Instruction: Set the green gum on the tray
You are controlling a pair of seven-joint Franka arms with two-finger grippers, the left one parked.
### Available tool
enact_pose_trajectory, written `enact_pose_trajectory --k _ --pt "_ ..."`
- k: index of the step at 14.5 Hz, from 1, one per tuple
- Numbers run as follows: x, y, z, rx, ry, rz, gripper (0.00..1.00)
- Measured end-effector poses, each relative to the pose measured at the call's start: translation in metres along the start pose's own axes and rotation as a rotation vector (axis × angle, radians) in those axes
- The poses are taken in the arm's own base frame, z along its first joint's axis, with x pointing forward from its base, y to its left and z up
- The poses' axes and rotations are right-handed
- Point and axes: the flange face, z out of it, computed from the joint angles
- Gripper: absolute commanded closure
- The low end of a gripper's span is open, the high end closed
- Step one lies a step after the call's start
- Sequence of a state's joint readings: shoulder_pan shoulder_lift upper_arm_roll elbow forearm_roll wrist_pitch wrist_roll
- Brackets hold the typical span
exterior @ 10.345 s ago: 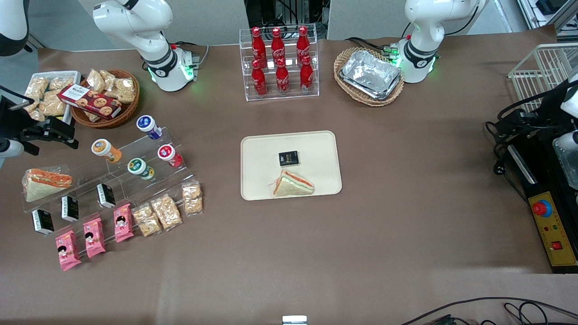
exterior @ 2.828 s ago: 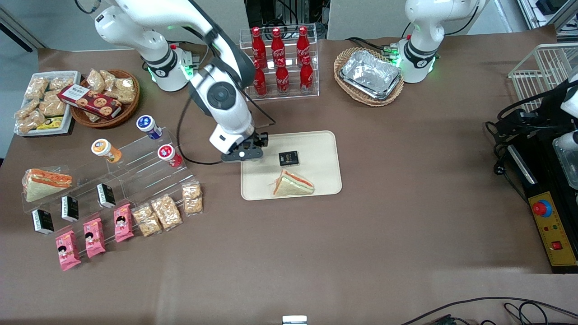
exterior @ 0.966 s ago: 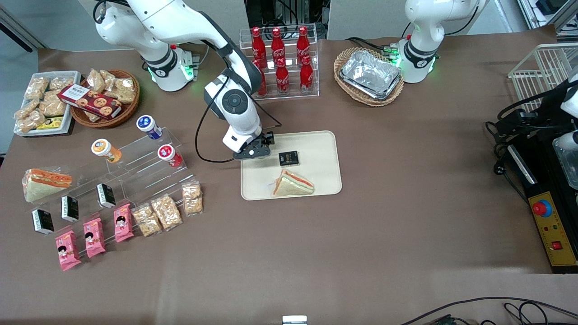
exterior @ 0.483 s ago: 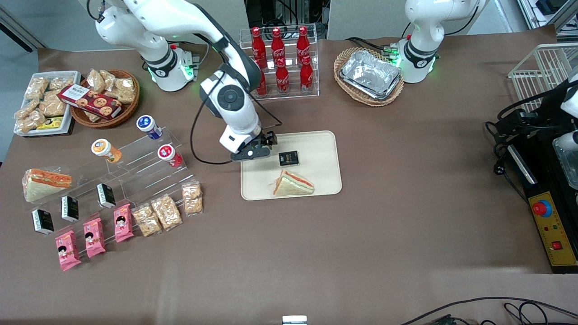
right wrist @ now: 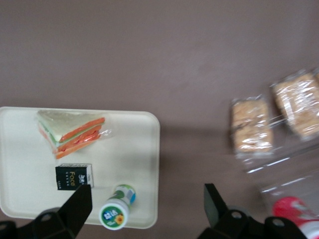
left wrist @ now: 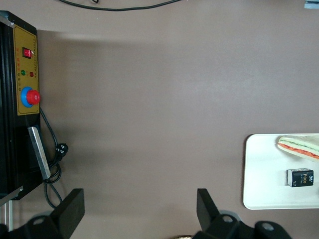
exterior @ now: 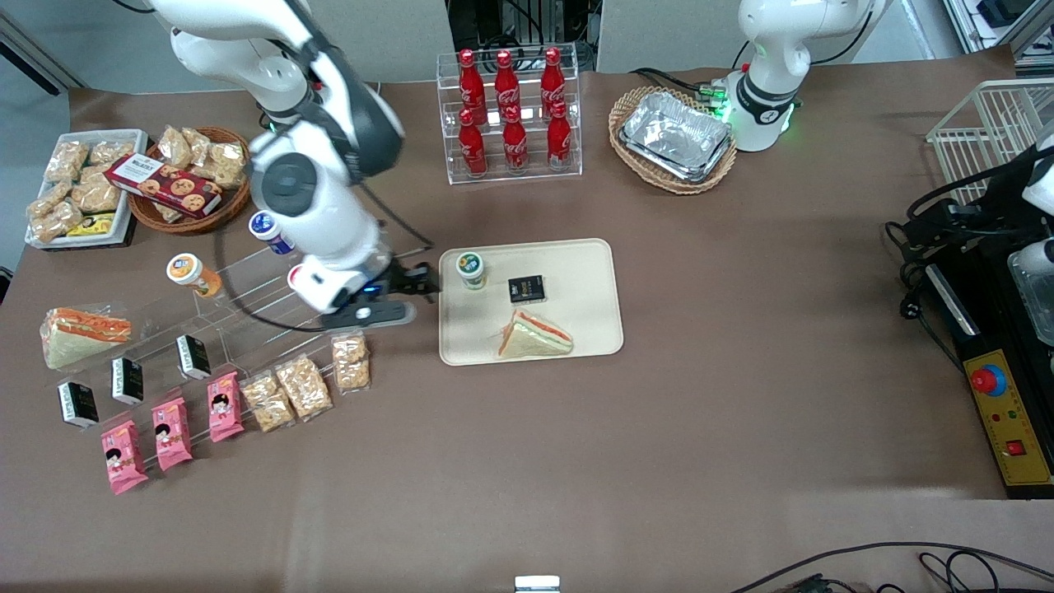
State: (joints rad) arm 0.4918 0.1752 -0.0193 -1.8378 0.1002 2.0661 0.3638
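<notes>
Standing upright on the tray (exterior: 576, 325) near mid-frame: green gum (exterior: 471, 268).
Gripper (exterior: 416, 292) spread wide, empty, just off the tray's edge, with the gum near it but apart.

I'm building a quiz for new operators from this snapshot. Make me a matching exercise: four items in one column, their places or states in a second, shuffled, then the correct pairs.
Items
1. small green-lidded gum bottle
2. black rectangular packet
3. triangular wrapped sandwich
4. right arm's end effector

Places or states
A. on the cream-beige rectangular tray, nearest the front camera
B. open, off the tray toward the working arm's end
C. upright by the tray's rim
D. flat mid-tray, beside the gum

Pairs: 1-C, 2-D, 3-A, 4-B
</notes>
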Motion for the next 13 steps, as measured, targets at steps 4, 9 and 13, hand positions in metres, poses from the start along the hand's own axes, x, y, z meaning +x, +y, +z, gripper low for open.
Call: enact_pose_trajectory --k 4,9,13 --pt "0.025 0.089 -0.087 -0.019 0.046 -0.041 0.00" --pt "0.019 0.193 -0.170 -0.031 -0.004 0.032 0.00" --pt "0.004 0.215 -0.206 -0.032 -0.036 0.025 0.00"
